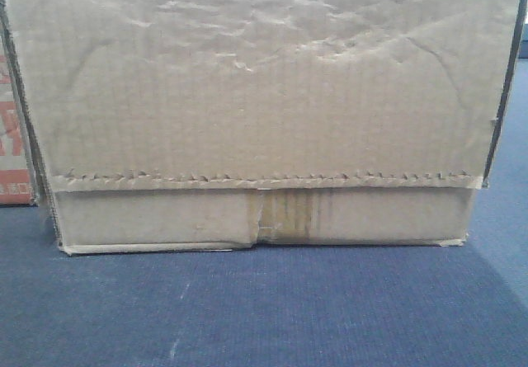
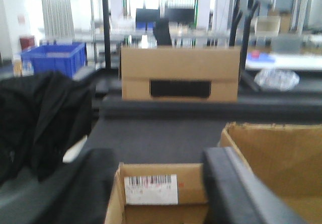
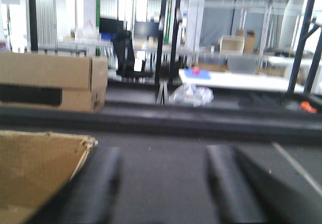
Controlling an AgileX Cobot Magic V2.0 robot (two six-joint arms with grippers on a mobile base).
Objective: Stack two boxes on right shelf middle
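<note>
**Front view.** A wrinkled box (image 1: 264,111) filled nearly the whole frame and stood on blue-grey carpet (image 1: 264,309). A jagged tape band (image 1: 264,179) ran across its face, and yellowish tape (image 1: 289,214) covered the centre seam. A red-and-white carton (image 1: 12,161) showed at its left edge.

**Left wrist view (blurred).** My left gripper (image 2: 158,176) had its jaws standing apart, with the wall of an open box (image 2: 193,183) between them. That wall carried a barcode label (image 2: 151,189). I could not tell whether the jaws pressed on it. A second open box (image 2: 282,153) lay just beside it on the right. Across a dark surface (image 2: 151,138) a banded box (image 2: 178,63) stood upright and closed, well apart from me. A black cloth (image 2: 40,118) lay on the left, with a blue bin (image 2: 53,58) behind it.

**Right wrist view (blurred).** My right gripper (image 3: 162,156) was spread wide and empty, with only the dark surface between its fingers (image 3: 95,183). A corner of an open box rose just beside the left finger. The banded box (image 3: 50,73) sat farther back on the left. A clear bag (image 3: 191,94) lay beyond, near a white table (image 3: 241,80).
</note>
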